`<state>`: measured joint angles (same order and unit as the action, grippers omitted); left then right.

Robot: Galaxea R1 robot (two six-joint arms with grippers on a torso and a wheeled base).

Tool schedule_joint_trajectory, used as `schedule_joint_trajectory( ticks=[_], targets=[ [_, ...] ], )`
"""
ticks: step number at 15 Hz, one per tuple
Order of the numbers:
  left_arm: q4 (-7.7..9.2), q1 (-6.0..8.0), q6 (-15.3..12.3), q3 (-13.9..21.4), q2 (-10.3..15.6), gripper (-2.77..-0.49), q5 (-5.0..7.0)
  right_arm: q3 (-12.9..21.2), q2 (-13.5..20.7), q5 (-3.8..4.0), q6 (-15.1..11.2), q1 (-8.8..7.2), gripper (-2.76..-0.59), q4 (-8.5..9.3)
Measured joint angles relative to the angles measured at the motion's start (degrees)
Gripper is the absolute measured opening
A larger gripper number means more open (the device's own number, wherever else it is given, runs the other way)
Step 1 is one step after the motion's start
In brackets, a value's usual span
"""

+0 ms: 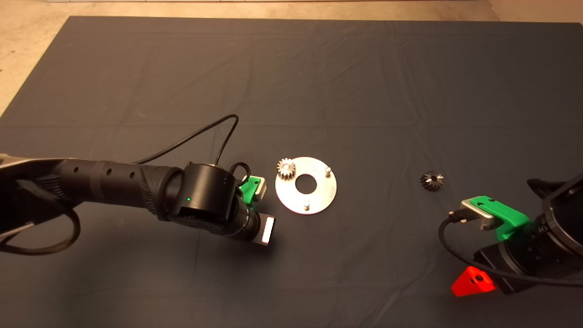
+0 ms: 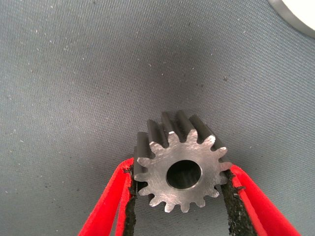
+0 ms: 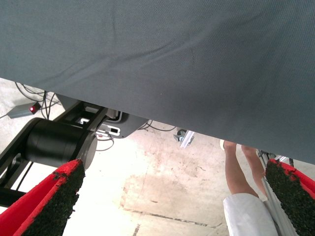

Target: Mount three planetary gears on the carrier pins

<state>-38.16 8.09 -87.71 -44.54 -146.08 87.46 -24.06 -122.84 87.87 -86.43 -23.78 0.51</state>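
Note:
My left gripper (image 2: 179,209) is shut on a silvery planetary gear (image 2: 181,164), held by its toothed rim just above the mat. In the head view its fingers are hidden under the left wrist (image 1: 214,200), just left of the round silver plate (image 1: 319,193). A second silvery gear (image 1: 286,168) sits on the plate's far left carrier pin. Two bare pins stand at the far right (image 1: 327,170) and the near side (image 1: 307,204). The darker gear (image 1: 431,181) lies on the mat to the right. My right gripper (image 1: 471,282) waits open and empty at the lower right.
The plate's edge (image 2: 300,14) shows in a corner of the left wrist view. The right wrist view looks past the mat's edge (image 3: 162,64) at the floor, a black stand (image 3: 54,142) and a person's legs (image 3: 241,172).

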Motion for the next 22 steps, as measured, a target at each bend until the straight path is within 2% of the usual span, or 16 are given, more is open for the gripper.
schedule_joint_trajectory(
  ticks=[17,19,20,22],
  targets=[
    [0.12,0.02,-0.2,0.5,0.0,-2.47,0.02,0.0,0.0,0.0,0.0,0.0,-0.63,0.0],
    [0.85,0.12,-1.6,0.8,-0.3,-2.48,0.02,0.0,0.0,0.0,0.0,0.0,-0.63,0.0],
    [1.75,0.55,-2.5,0.8,-0.6,-2.48,0.05,0.0,0.0,-0.01,0.0,0.0,-0.63,0.0],
    [3.65,2.67,-3.8,0.8,-2.0,-2.48,0.05,0.0,0.0,0.0,0.0,0.0,-0.63,-0.01]
  ],
)
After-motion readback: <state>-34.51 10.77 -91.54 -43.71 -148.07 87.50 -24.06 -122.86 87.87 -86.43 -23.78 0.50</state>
